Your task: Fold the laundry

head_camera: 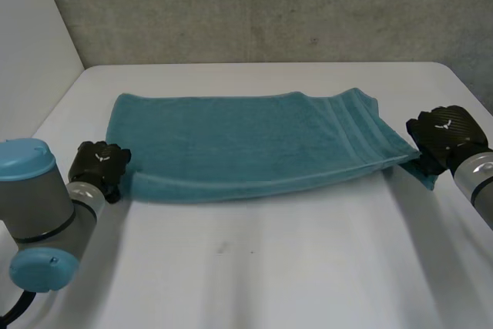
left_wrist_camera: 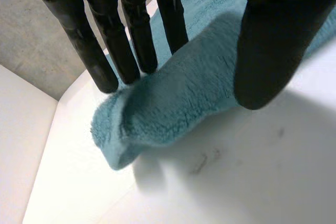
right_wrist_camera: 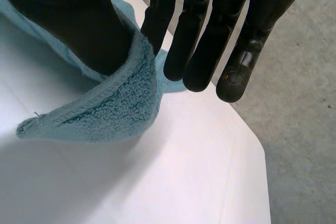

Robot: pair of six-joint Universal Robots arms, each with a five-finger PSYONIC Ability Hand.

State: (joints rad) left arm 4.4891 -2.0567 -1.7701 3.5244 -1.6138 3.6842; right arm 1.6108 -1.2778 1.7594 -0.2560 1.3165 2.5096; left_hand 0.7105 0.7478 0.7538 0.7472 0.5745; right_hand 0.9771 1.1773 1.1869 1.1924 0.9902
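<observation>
A teal towel (head_camera: pixel 246 144), folded over lengthwise, lies across the white table (head_camera: pixel 269 267) with its folded edge nearest me. My left hand (head_camera: pixel 98 163) is at the towel's near left corner. In the left wrist view its fingers (left_wrist_camera: pixel 105 40) are straight behind the corner (left_wrist_camera: pixel 173 103) and the thumb (left_wrist_camera: pixel 273 35) stands well apart over the cloth, so the hand is open. My right hand (head_camera: pixel 443 136) is at the towel's right end. There the thumb (right_wrist_camera: pixel 68 19) pinches the towel's corner (right_wrist_camera: pixel 115 108) against the fingers (right_wrist_camera: pixel 210 24), and a flap of cloth hangs below.
A grey wall runs behind the table's far edge. A pale wall panel (head_camera: pixel 31 44) stands at the far left. The table's right edge (right_wrist_camera: pixel 247 129) is close to my right hand. Bare tabletop lies between the towel and me.
</observation>
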